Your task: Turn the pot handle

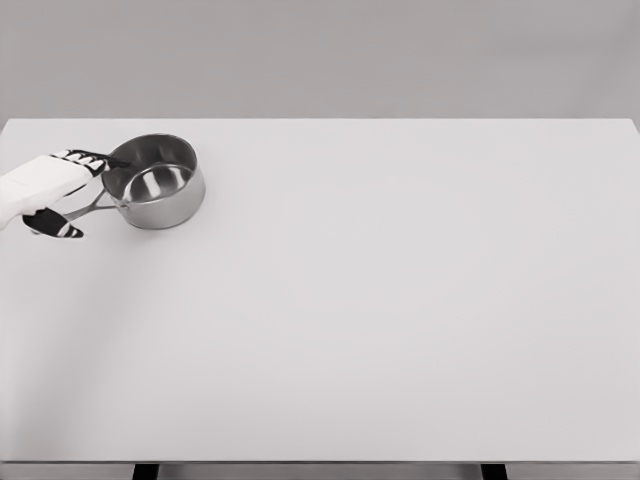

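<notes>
While 1 arm alone shows in the head view, the scene reads so, from largest to smallest:

Bench: wide, flat, pale grey bench (400, 320) filling most of the view, with 2 dark legs showing at its near edge.

Pot: round, shiny stainless-steel pot (156, 183) standing upright on the bench near the far left corner, its mouth open to the camera and the bright bottom visible inside.

Left hand: white 5-finger left hand (50, 190) with black fingertips, coming in from the left edge, just left of the pot.

Grasp: hand open around the handle, the upper fingers (88, 157) reaching along the pot's rim and touching it, the thumb curled below the handle.

Handle: thin, straight, grey metal handle (98, 205) running from the pot's left wall toward the lower left, passing between the upper fingers and thumb; its outer end is hidden by the hand.
</notes>
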Controlling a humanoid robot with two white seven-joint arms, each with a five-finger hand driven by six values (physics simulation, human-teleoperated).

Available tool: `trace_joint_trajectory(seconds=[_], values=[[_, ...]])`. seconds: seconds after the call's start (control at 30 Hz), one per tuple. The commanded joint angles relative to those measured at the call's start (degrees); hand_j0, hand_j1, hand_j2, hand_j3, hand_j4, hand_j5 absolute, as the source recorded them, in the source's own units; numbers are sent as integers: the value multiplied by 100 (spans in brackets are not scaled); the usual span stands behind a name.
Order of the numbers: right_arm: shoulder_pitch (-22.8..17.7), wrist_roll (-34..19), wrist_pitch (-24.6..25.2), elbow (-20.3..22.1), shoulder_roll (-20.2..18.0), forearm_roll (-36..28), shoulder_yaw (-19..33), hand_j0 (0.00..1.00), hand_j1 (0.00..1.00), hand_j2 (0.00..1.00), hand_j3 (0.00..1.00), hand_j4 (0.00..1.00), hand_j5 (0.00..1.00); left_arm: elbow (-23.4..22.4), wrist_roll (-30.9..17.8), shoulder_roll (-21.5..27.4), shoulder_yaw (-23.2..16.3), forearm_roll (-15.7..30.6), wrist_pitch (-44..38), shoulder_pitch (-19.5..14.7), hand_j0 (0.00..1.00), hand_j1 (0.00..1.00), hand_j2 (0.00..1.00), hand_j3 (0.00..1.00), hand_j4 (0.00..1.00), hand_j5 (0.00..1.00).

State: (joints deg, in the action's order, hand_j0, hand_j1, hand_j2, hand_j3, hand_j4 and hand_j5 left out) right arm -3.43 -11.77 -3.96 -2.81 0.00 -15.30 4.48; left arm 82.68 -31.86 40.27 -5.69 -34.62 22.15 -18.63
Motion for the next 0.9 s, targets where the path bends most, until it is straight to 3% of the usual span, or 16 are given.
trace_joint_trajectory(seconds=[0.0,0.87], values=[[0,-1,0,0,0,1,1,100,100,100,100,100,100,-32,4,16,51,17,-9,0,100,100,100,100,100,100],[0,-1,0,0,0,1,1,100,100,100,100,100,100,-507,4,77,288,-19,-18,-70,100,100,100,100,100,100]])
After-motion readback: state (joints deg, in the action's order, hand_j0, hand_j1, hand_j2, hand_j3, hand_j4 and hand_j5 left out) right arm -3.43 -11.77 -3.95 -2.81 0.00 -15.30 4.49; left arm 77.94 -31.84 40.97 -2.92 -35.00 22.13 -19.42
